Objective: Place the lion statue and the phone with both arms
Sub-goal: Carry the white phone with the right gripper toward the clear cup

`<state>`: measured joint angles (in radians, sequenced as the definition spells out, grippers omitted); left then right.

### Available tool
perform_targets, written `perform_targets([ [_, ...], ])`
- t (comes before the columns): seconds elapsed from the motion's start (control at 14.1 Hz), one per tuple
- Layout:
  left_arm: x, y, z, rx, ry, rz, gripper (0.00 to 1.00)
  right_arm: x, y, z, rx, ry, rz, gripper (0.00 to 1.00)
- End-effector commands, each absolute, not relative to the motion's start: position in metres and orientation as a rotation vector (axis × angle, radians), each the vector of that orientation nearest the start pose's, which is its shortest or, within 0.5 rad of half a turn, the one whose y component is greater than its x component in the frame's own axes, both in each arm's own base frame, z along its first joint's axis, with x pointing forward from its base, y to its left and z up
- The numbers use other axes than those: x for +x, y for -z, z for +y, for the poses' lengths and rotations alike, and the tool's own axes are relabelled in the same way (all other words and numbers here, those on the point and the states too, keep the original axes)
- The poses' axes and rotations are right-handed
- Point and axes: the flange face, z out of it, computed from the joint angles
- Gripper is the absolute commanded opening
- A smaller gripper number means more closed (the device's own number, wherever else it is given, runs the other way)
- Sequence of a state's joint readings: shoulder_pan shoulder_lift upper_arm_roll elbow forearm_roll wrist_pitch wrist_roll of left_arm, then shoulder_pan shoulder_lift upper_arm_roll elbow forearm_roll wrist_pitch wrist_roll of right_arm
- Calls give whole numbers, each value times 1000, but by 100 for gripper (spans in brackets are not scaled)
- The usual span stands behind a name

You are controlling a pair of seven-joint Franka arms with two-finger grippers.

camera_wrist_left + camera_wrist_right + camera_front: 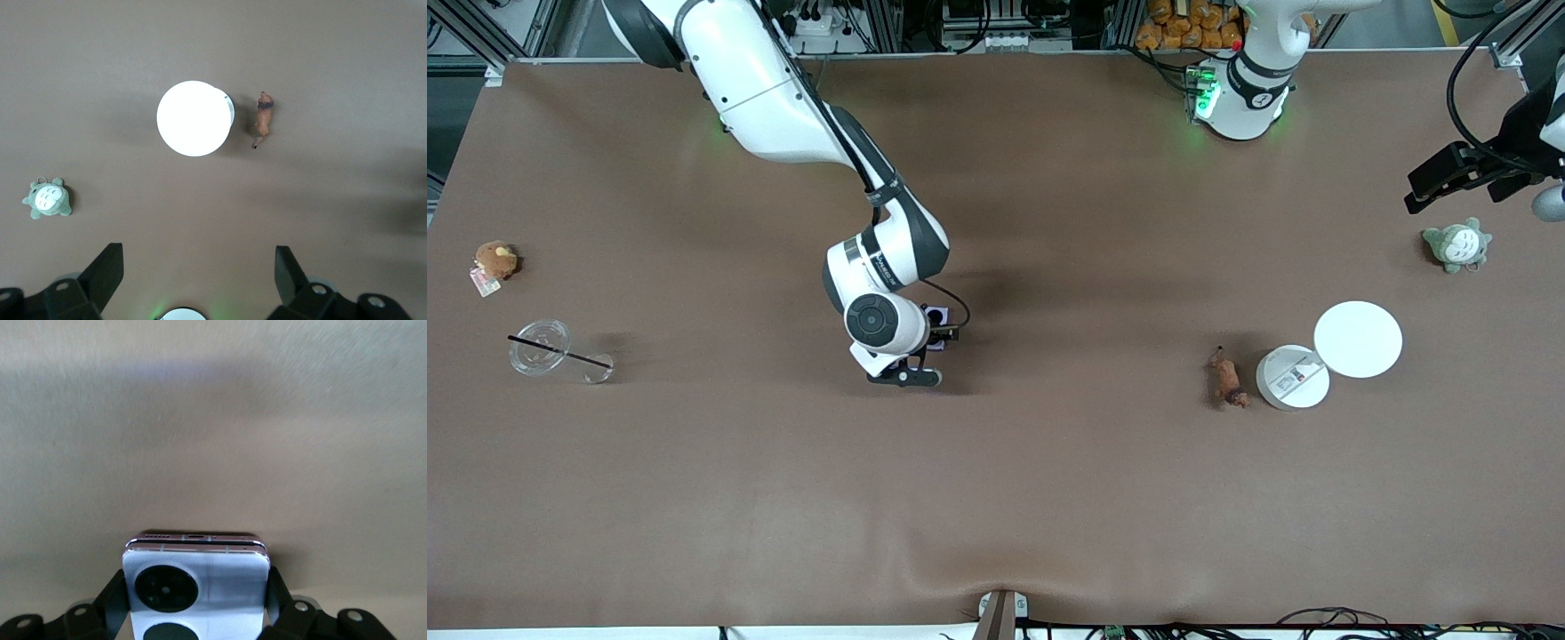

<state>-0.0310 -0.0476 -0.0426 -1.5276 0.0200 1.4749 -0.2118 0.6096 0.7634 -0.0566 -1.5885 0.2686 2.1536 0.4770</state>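
Note:
The lavender phone (pixel 935 315) is clamped between my right gripper's (pixel 940 329) fingers near the middle of the table. In the right wrist view the phone (pixel 195 583) shows its two black camera circles, with my right gripper (pixel 195 603) shut on its sides. The small brown-orange lion statue (pixel 1229 380) lies on the table toward the left arm's end, beside a white round container (pixel 1292 377). It also shows in the left wrist view (pixel 264 120). My left gripper (pixel 1463 178) hangs open and empty (pixel 200 267) high over that end of the table.
A white disc (pixel 1358 339) lies partly over the container and shows in the left wrist view (pixel 193 119). A grey-green plush (pixel 1456 244) sits under my left gripper. At the right arm's end are a brown plush (pixel 495 260) and a clear cup with a black straw (pixel 541 347).

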Motion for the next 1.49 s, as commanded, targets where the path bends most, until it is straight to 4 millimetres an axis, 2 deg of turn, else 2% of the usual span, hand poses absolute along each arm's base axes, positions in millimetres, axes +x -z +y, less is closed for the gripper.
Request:
perform_targets([
  [0.0, 522, -662, -35, -3131, -14, -197, 100, 602, -218, 312, -3050, -336, 247, 16],
  [0.07, 523, -662, -34, -3131, -14, -200, 100, 620, -235, 275, -3052, -331, 296, 16],
  [0.21, 523, -662, -34, -3131, -9, -202, 100, 649, -260, 194, -3033, -308, 226, 16],
  [0.28, 523, -662, -33, -3131, -9, -205, 100, 659, -262, 149, -3020, -317, 157, 16],
  [0.42, 523, -663, -34, -3131, -7, -202, 100, 665, -256, 72, -2988, -357, 73, 16],
  [0.5, 523, -664, -34, -3131, -4, -202, 100, 665, -251, 36, -2970, -385, 67, 16],
  [0.64, 525, -660, -33, -3130, -14, -205, 100, 660, -243, -21, -2942, -430, 85, 17],
  [0.85, 530, -658, -34, -3131, 10, -202, 100, 654, -216, -65, -2976, -483, 73, 17],
  [1.06, 531, -658, -37, -3132, 13, -198, 100, 661, -195, -87, -3126, -420, -32, 19],
  [1.27, 530, -658, -37, -3132, 10, -195, 100, 651, -170, -124, -3102, -458, -97, 22],
  [1.42, 530, -659, -37, -3131, 16, -193, 100, 643, -166, -134, -3079, -515, -80, 22],
])
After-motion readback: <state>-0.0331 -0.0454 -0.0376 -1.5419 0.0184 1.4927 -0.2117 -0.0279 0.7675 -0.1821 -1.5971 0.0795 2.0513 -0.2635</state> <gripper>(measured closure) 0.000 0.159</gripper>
